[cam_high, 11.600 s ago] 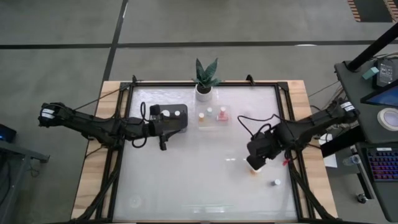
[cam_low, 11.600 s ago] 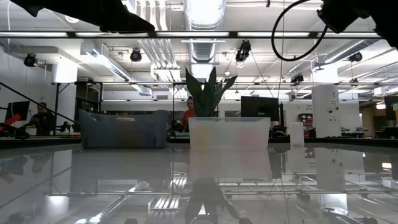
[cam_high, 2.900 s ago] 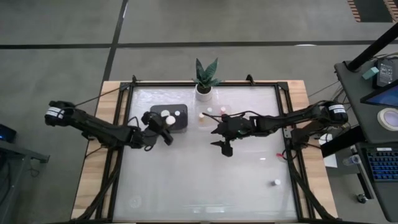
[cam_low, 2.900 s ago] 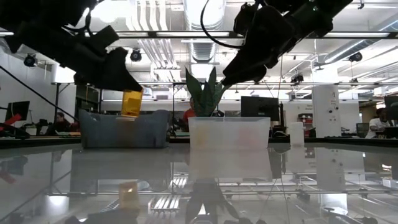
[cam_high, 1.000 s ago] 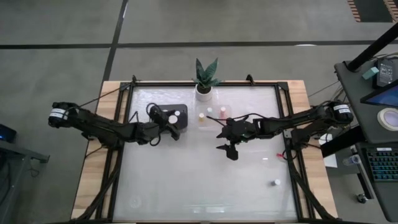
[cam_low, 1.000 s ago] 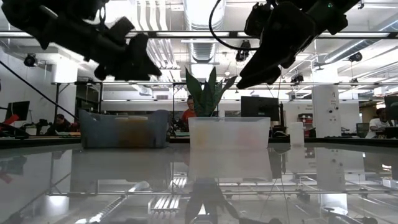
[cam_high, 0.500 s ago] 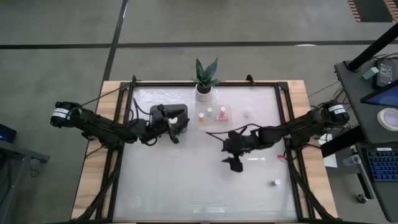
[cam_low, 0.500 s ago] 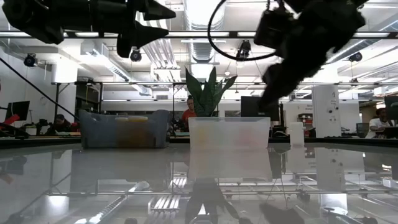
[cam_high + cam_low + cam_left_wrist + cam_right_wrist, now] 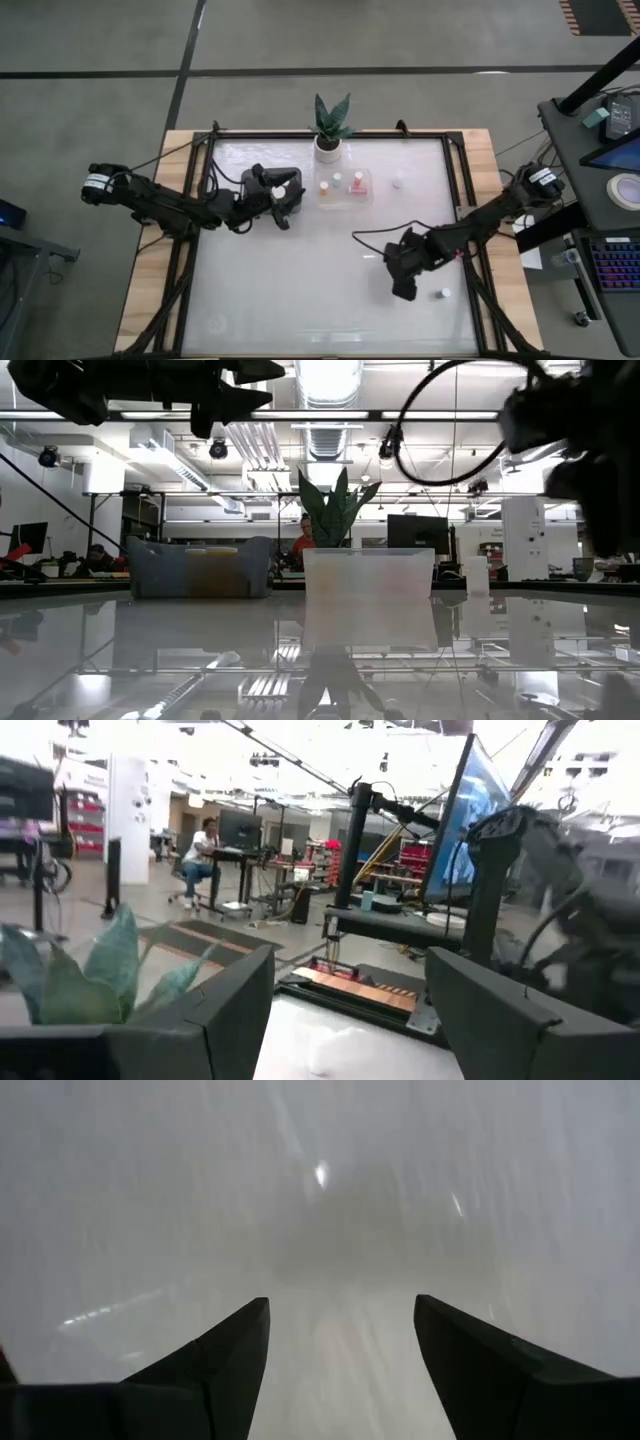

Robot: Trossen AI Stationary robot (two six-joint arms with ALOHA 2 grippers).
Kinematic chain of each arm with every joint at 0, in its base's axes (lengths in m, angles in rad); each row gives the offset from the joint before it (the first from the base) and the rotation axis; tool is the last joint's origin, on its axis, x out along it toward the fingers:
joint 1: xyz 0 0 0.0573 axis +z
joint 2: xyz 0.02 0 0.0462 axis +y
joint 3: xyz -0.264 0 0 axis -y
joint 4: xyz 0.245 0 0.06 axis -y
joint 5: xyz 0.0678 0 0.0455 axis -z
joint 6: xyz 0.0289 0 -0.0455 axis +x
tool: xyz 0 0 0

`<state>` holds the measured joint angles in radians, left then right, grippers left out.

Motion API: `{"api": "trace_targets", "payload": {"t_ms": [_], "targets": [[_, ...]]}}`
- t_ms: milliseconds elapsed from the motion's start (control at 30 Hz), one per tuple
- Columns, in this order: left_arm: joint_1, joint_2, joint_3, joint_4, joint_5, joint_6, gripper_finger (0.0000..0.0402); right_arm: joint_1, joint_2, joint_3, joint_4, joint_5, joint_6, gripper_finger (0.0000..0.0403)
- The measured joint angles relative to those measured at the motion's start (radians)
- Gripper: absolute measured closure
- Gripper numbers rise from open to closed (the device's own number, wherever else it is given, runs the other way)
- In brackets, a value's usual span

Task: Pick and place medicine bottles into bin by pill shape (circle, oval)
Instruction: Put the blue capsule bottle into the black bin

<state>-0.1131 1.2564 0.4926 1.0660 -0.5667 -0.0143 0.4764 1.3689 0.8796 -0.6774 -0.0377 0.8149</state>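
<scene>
One medicine bottle with a white cap [image 9: 443, 294] stands on the table near its near right corner. My right gripper [image 9: 403, 290] is open and empty just left of it; its wrist view [image 9: 342, 1302] shows only bare table. Another white-capped bottle [image 9: 397, 183] stands right of the clear bin [image 9: 345, 198], which holds four bottles [image 9: 337, 180]. The dark bin [image 9: 290, 176] holds white-capped bottles [image 9: 284, 185]. My left gripper [image 9: 280, 203] is open and empty over the dark bin's near edge, its fingers level [image 9: 350, 955].
A potted plant [image 9: 330, 125] stands at the table's far edge behind the clear bin; it also shows in the low view [image 9: 332, 510]. Black rails [image 9: 458, 190] run along the table's sides. People sit in the room beyond the table.
My right gripper has gone from beside the clear bin toward the table's near right, close to the lone bottle there, staying open. My left gripper has risen a little over the dark bin and tipped from slanting down to level.
</scene>
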Motion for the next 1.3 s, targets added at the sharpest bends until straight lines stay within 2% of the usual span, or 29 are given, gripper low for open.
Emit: {"api": "trace_targets", "payload": {"t_ms": [200,367,500,867,1300], "targets": [[0.000,0.000,0.017,0.000,-0.001,0.163,0.0157,0.076,0.000,0.142,-0.266,0.000,0.211,0.0163],[0.000,0.000,0.032,0.000,-0.001,0.296,0.0157,0.096,-0.001,0.271,-0.490,-0.006,0.387,0.0163],[-0.001,-0.004,0.029,0.000,-0.002,0.327,0.0157,0.124,-0.007,0.348,-0.612,-0.020,0.514,0.0163],[-0.048,-0.030,0.008,-0.045,-0.004,0.310,0.0157,0.221,-0.059,0.344,-0.624,-0.052,0.852,0.0165],[-0.054,-0.069,0.006,-0.133,-0.007,0.310,0.0157,0.444,-0.079,0.342,-0.613,-0.047,1.273,0.0168]]}}
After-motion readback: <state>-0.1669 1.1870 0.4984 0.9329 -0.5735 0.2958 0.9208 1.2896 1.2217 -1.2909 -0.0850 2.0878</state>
